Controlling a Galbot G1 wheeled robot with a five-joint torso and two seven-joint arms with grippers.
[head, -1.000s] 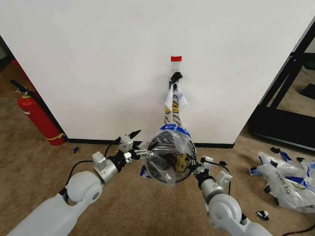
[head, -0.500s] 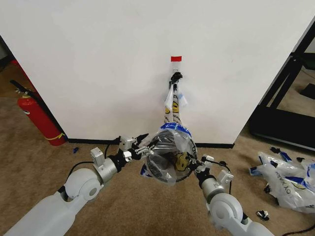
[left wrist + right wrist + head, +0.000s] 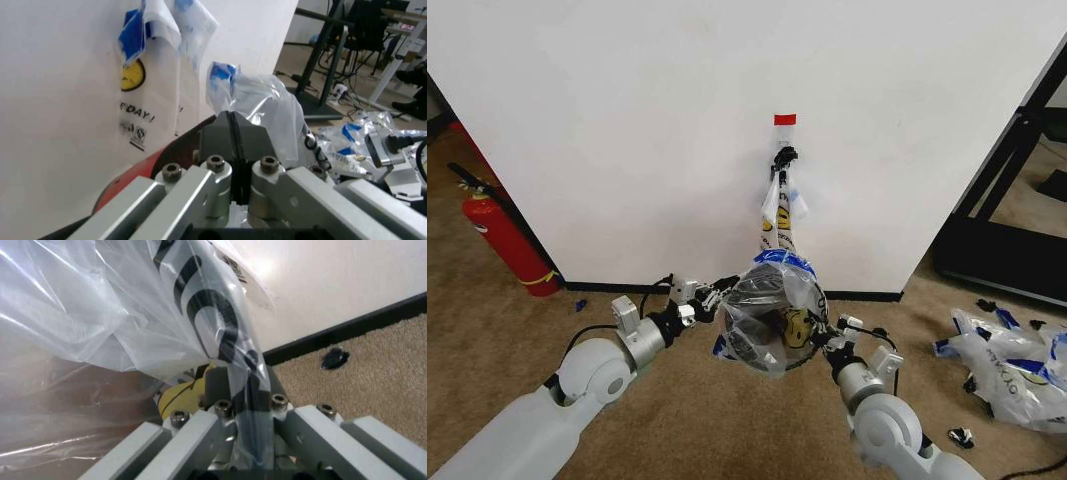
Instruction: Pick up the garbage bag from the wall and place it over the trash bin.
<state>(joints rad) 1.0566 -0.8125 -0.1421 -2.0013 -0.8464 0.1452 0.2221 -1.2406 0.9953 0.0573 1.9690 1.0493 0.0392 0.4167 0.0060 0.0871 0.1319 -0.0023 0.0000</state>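
The right gripper has hold of the garbage bag (image 3: 772,300), which now sits draped over the trash bin (image 3: 762,345) on the carpet just in front of the wall (image 3: 627,120). Another bag hangs above from the hook (image 3: 784,155). Over the last second the left gripper (image 3: 720,288) has shifted only slightly at the bag's rim, and its fingers, spread then, are now pressed flat together; I see no film between them. That suggests the rim is being seated around the bin. The right gripper (image 3: 243,390) stays clamped on a fold of printed plastic at the bin's right side. Both forearms reach forward, low.
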